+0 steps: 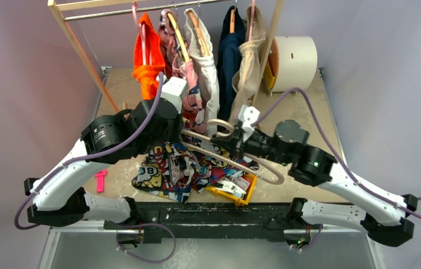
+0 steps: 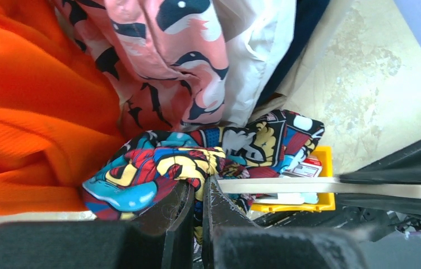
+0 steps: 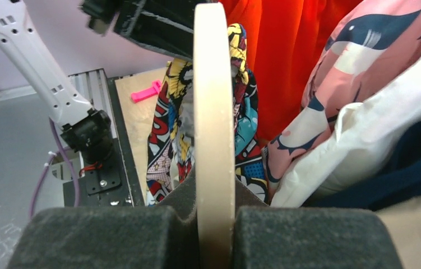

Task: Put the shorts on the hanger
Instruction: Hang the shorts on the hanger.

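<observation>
Holding the hanger: the right gripper (image 3: 214, 208) is clamped tight on the pale cream hanger (image 3: 213, 101), one pad pressed to each flat face.
Hanger position: raised off the table (image 1: 309, 112) in front of the clothes rack (image 1: 79, 50). One end reaches across to the left gripper's tip.
Left gripper (image 2: 197, 193): jaws pinched almost together on a bunched fold of the shorts (image 2: 157, 162).
Shorts: the pinched part is lifted and hangs from the left gripper. The rest hangs down above the table near the front edge, between the two arms.
Hanger and shorts: in the left wrist view the hanger's end meets the side of one finger (image 2: 219, 207), just beside the pinched fold. Whether it goes inside the cloth cannot be told.
Behind the shorts: an orange garment (image 2: 28, 112), a pink patterned garment (image 2: 185, 67) and a white garment (image 2: 264, 50) hang from the rack, close against the lifted cloth.
On the table: a yellow box (image 1: 236, 193) lies partly under the right edge of the shorts. A small pink object (image 1: 100, 180) lies well to the left, beside the left arm (image 1: 62, 179).
</observation>
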`<move>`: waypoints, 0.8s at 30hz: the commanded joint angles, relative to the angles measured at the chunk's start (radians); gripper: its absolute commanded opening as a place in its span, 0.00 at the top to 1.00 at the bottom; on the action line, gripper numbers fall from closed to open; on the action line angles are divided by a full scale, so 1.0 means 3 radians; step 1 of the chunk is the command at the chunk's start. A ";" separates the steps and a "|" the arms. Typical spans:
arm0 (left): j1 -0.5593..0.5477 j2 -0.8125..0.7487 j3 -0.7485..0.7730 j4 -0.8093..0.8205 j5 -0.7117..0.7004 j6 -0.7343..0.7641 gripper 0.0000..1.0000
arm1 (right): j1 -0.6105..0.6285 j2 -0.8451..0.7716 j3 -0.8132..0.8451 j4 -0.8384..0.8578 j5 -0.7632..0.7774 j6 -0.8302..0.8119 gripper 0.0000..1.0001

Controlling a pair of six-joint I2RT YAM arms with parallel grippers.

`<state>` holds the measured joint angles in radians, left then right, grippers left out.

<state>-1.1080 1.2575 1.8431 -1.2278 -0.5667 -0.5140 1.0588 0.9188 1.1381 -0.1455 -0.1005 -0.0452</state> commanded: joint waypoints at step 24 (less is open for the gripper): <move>0.0002 0.0141 0.0170 0.1413 0.1693 -0.0201 1.00 | -0.0003 -0.0544 -0.0705 0.1564 -0.0109 0.0367 1.00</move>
<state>-1.1065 1.3083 1.8786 -0.9264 -0.1276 -0.5411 1.0576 0.8192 0.9779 0.1295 -0.1799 0.0193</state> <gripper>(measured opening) 0.034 0.046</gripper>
